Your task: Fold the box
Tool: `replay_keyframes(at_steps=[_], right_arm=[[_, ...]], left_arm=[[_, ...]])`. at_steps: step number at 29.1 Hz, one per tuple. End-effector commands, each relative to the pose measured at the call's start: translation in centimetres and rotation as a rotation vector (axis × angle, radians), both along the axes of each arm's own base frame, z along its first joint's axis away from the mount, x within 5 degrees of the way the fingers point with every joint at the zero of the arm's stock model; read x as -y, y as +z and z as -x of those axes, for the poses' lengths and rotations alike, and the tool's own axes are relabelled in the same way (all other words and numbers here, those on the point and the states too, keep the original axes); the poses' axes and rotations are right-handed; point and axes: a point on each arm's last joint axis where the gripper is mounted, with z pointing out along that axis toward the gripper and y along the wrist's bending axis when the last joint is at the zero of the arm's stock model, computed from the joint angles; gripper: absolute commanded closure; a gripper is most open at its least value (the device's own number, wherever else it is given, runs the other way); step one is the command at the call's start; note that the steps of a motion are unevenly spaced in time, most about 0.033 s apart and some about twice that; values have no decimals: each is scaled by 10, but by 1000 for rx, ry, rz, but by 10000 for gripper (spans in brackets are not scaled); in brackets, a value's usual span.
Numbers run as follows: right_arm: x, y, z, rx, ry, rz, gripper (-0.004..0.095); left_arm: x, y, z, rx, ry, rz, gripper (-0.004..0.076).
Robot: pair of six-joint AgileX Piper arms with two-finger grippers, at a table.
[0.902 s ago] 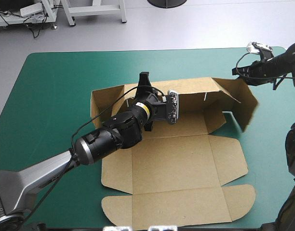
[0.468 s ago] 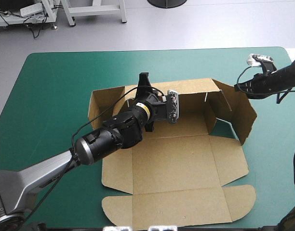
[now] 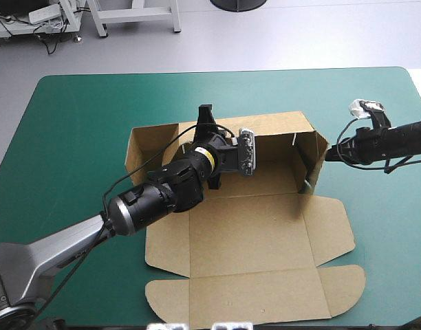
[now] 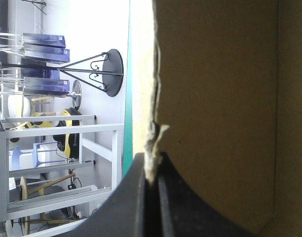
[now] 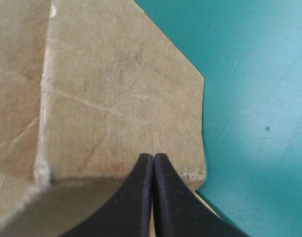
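The brown box (image 3: 258,234) lies open on the teal-green cover, its back wall raised. My left gripper (image 3: 206,113) is shut on the top edge of that back wall; in the left wrist view the board edge (image 4: 154,98) runs between the black fingers (image 4: 153,165). My right gripper (image 3: 327,155) is shut and holds nothing. Its tip rests against the outer face of the right end flap (image 3: 315,159), which stands roughly square to the back wall. The right wrist view shows the joined fingers (image 5: 154,159) pressed to this flap (image 5: 116,89).
The box's left end flap (image 3: 138,148) stands raised and angled outward. The lid panel with rounded tabs (image 3: 252,299) lies flat near the table's front edge. Bare teal-green cover (image 3: 80,124) surrounds the box, widest at the left and right.
My right gripper has moved toward the front and slightly left, swinging the right end flap from splayed outward to roughly square with the back wall. The left arm has stayed in place.
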Motion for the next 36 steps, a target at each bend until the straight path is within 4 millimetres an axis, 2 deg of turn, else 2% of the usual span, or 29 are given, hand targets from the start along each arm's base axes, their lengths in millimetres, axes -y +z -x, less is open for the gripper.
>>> replay_keyframes(at_steps=[1,9,15,19,22,26,28,30,36], right_arm=[[3,27,12,93,-7,-49,922],[5,25,13,93,10,-48,922],[6,25,12,186,97,25,922],[5,22,13,177,124,71,898],[0,17,13,163,164,139,783],[-14,15,10,182,226,207,523],[-20,15,7,236,267,239,428],[-25,16,2,290,276,252,387],[-34,18,4,310,326,211,387]], left_arm=[[-2,24,7,49,-30,82,734],[-1,23,9,21,-32,110,734],[0,23,9,19,-35,115,734],[0,23,9,17,-37,118,734],[0,23,9,17,-37,118,734],[0,23,9,16,-37,119,734],[0,23,9,16,-37,119,734],[0,23,9,14,-36,120,734],[0,22,9,2,-34,130,734]])
